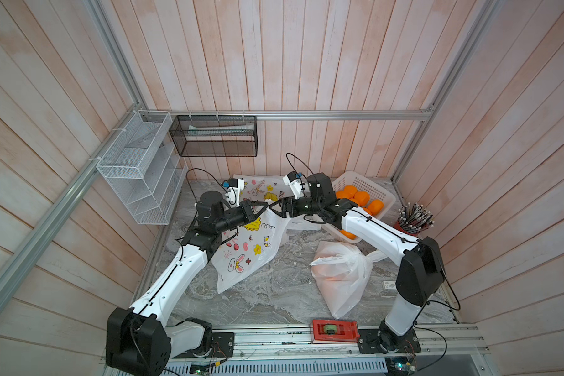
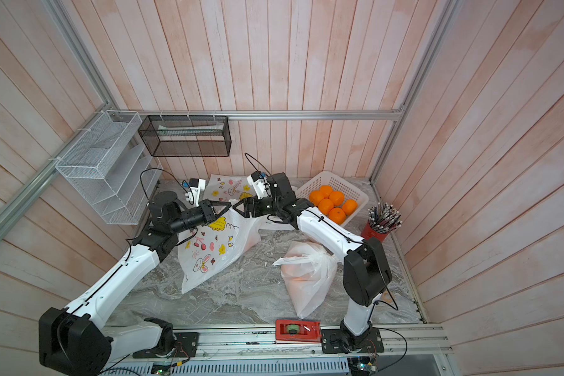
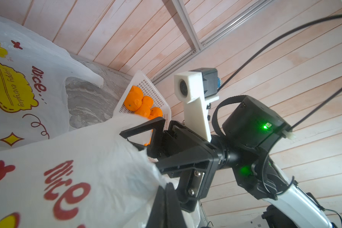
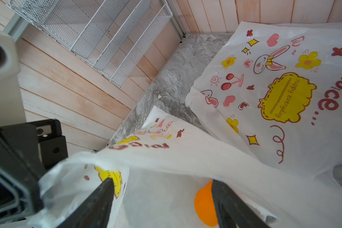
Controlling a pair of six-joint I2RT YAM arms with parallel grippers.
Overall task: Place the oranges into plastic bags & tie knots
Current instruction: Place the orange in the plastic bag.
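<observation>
Left end effector (image 1: 261, 208): pressed together on the rim of the printed bag (image 1: 241, 257), holding the mouth up off the table (image 1: 274, 296).
Right end effector (image 4: 161, 182): jaws spread and poked into that same mouth, tip to tip with the left one. Nothing pinched that I can see.
Orange (image 4: 202, 205): down inside the printed bag, right by the right jaws. Looks loose to me.
Oranges (image 1: 360, 198): a handful in the basket (image 1: 368, 184), just behind the right arm.
Plain bag (image 1: 342, 280): lying on the table near the right arm, orange glow showing through, one end bunched up. Can't tell if that's a proper knot.
Spare bag (image 1: 262, 187): flat at the back.
Bag handling: thin, floppy, slick film, so I'd guess it sags shut or slips if the pinch eases. Best grabbed at the rim or handle loops, not the belly.
Orange handling: firm, light, rolls easily. Take it across the middle.
</observation>
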